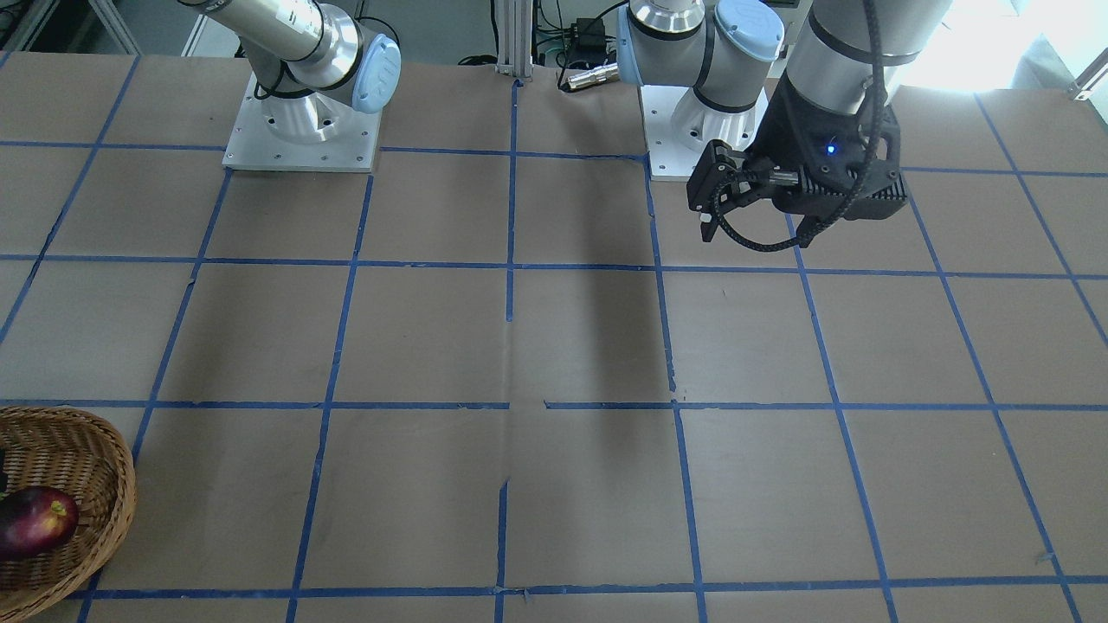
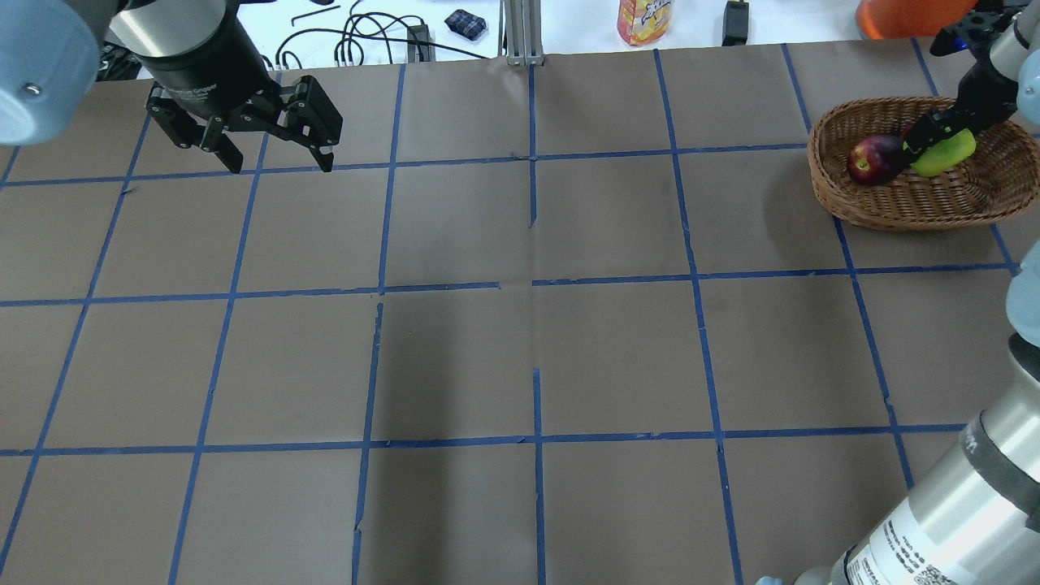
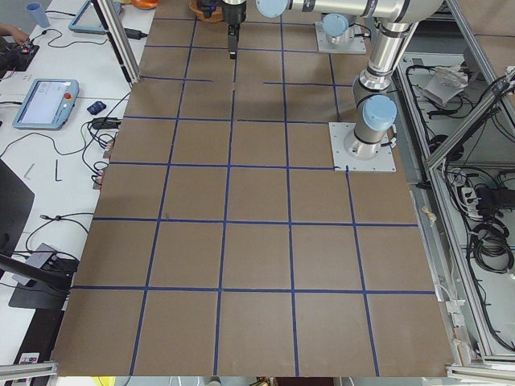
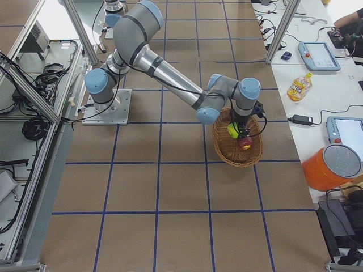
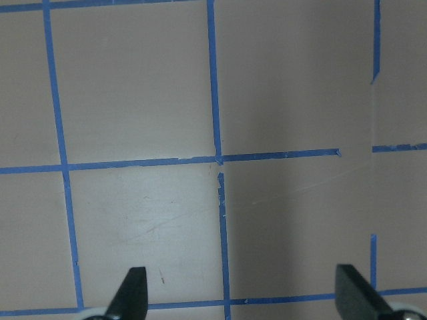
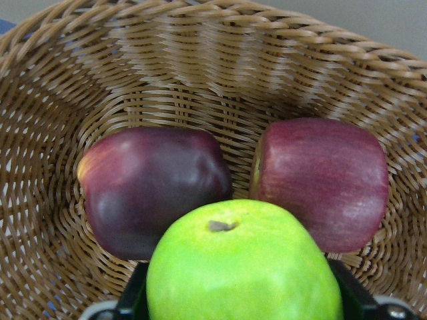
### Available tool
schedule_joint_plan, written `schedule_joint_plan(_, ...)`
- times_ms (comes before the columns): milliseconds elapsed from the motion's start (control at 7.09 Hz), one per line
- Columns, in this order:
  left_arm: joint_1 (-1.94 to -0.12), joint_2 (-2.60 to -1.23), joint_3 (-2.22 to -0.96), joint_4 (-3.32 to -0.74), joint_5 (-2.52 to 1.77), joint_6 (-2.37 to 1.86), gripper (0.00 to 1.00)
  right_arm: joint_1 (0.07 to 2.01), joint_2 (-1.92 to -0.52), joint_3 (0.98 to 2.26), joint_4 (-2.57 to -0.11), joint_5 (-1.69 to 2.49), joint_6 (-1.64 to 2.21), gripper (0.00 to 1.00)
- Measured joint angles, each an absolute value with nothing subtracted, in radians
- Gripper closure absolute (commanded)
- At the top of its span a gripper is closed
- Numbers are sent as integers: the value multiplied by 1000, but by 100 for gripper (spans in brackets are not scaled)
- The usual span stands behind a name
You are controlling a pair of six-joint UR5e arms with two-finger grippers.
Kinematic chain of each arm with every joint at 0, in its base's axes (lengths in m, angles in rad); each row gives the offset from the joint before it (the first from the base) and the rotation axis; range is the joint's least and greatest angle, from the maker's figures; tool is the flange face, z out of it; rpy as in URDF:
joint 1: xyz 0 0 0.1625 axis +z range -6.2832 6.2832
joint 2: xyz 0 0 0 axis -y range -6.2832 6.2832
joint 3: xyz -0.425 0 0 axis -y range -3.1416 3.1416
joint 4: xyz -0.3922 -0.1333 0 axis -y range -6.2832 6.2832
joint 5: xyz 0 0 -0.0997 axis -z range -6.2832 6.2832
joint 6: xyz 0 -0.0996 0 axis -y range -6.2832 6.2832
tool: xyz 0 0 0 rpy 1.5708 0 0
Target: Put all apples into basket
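The right end effector (image 6: 243,305) has its two fingers closed on the yellow-green apple (image 6: 243,267), one at each flank, and it hangs low inside the basket (image 6: 200,67). From the wrist camera, the maroon apple (image 6: 153,187) lies at ten o'clock of the held fruit and the streaky red apple (image 6: 323,180) at two o'clock. Both rest on the wicker floor with a narrow gap between them. Whether the green one touches either, I cannot tell.

To my eye this is the last drop. It would be best to lower the apple a touch into the hollow in front of the pair and spread the fingers gently so it settles without knocking the others. Then lift straight up, clear of the rim.

Seen from overhead, the basket sits at two o'clock on the surface (image 2: 528,357). The left end effector (image 2: 280,162) hangs at ten o'clock, fingers spread wide and empty.
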State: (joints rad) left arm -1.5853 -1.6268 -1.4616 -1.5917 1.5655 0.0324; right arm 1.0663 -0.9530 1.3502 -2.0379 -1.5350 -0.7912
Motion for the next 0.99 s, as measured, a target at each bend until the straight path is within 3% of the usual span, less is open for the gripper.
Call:
schedule_joint_plan(423,-1586,-1643,-1429,-1605,1568,10,0,1065,-965,1342,-1995,-1498,-797,0)
schedule_joint_plan(988,-1584,-1647,-1409,-1638,1569,-7,0,1144,-1083,1248,-1749,-1513,-766,0)
